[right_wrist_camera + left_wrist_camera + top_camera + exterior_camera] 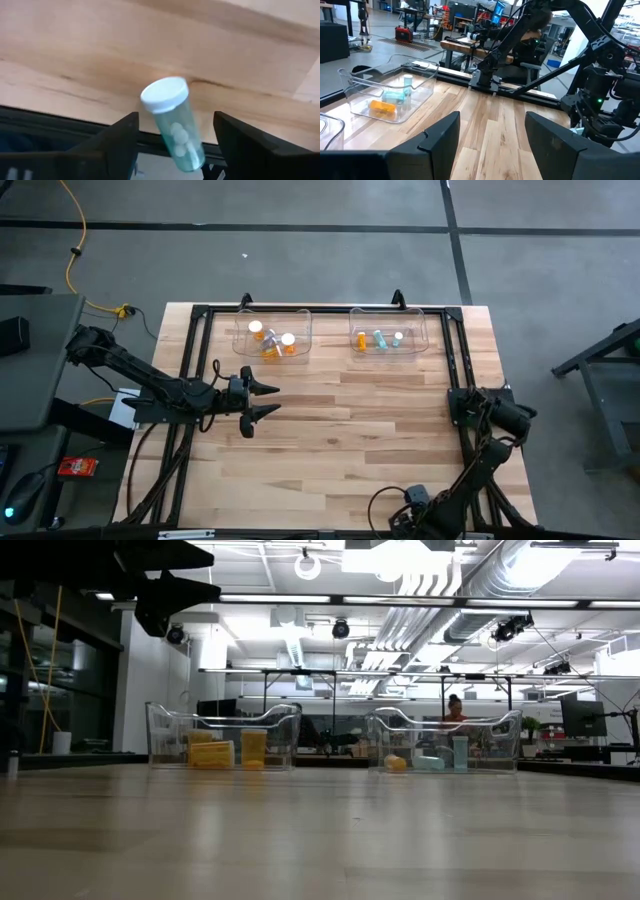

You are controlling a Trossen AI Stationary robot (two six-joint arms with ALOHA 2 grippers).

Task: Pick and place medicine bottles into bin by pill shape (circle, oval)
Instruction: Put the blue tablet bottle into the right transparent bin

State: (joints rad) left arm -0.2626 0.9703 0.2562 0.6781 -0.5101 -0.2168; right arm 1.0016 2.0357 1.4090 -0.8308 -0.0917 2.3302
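Observation:
A pale teal bottle with a white cap and white round pills inside shows tilted and blurred between the part-open fingers of my right gripper, over the table's right edge. My left gripper is open and empty above the table's left middle. Several orange bottles lie in the left clear bin. An orange bottle and two pale ones lie in the right clear bin. My right gripper has one finger on either side of the teal bottle's body, and a gap shows on each side. I cannot tell whether any part of the gripper touches the bottle or what bears it.
A black frame runs along the table's left, far and right edges. The two bins stand side by side at the far edge, also in the low view. Bare wood fills the middle and near part. A person sits in the room beyond.

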